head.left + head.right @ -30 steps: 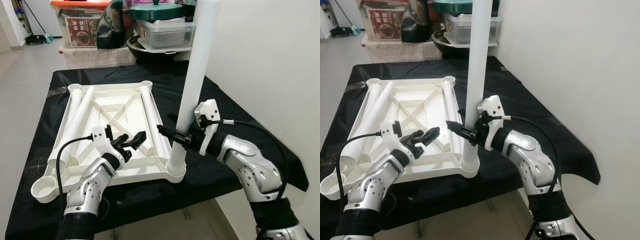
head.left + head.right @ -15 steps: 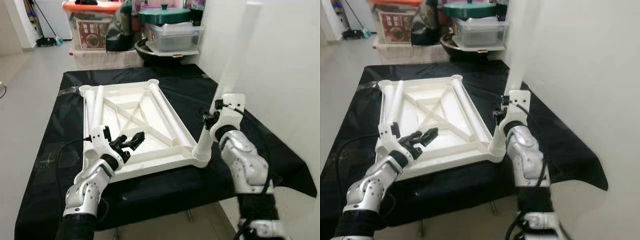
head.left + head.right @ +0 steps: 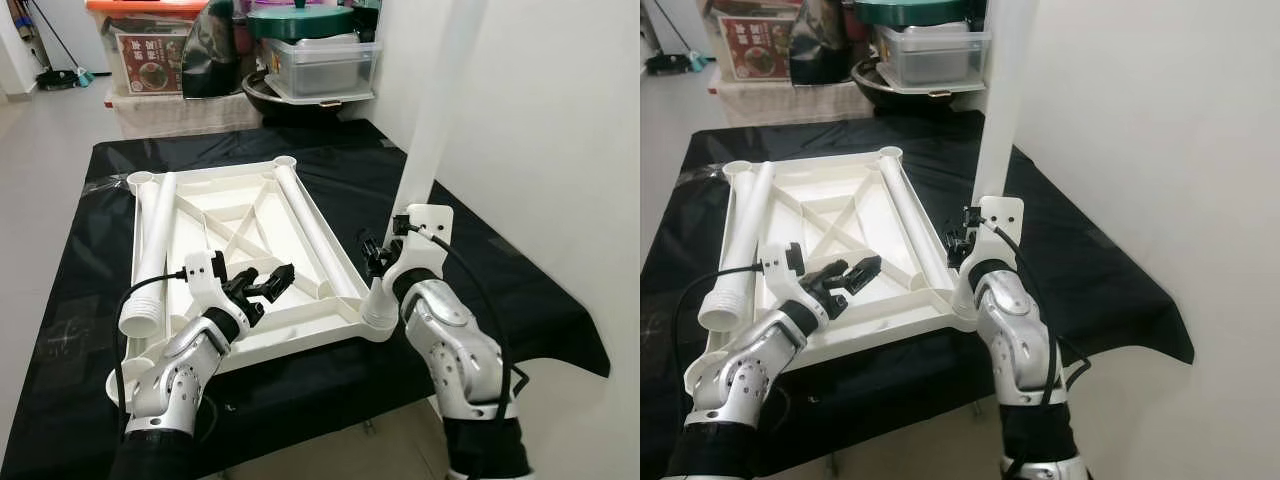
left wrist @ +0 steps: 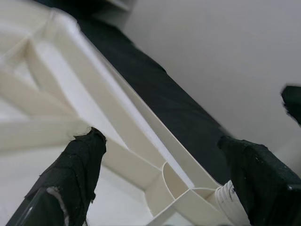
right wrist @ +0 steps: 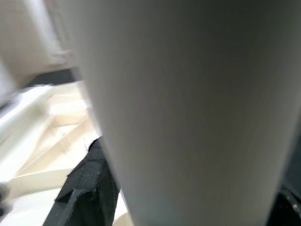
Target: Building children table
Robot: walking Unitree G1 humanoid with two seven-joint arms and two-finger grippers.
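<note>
The white tabletop (image 3: 250, 215) lies upside down on the black-clothed table. A white leg (image 3: 425, 150) stands upright in its near right corner socket (image 3: 378, 312), leaning a little to the right. My right gripper (image 3: 376, 256) is shut on the leg low down, just above the socket; in the right wrist view the leg (image 5: 188, 103) sits between the black fingers (image 5: 91, 183). My left gripper (image 3: 272, 282) hovers open over the near part of the tabletop with nothing between its fingers (image 4: 82, 160). Loose legs lie along the left side (image 3: 150, 250) and the right side (image 3: 312, 232).
Storage boxes (image 3: 155, 50), a clear tub (image 3: 320, 65) and a green-lidded pot (image 3: 300, 20) crowd a cloth-covered stand behind the table. A white wall (image 3: 540, 120) runs close along the right. Black cloth (image 3: 480, 230) borders the tabletop; bare floor lies to the left.
The view has shifted as my head moved. My right wrist has swung round the upright leg and now grips it from the front. My left gripper stays open in about the same spot.
</note>
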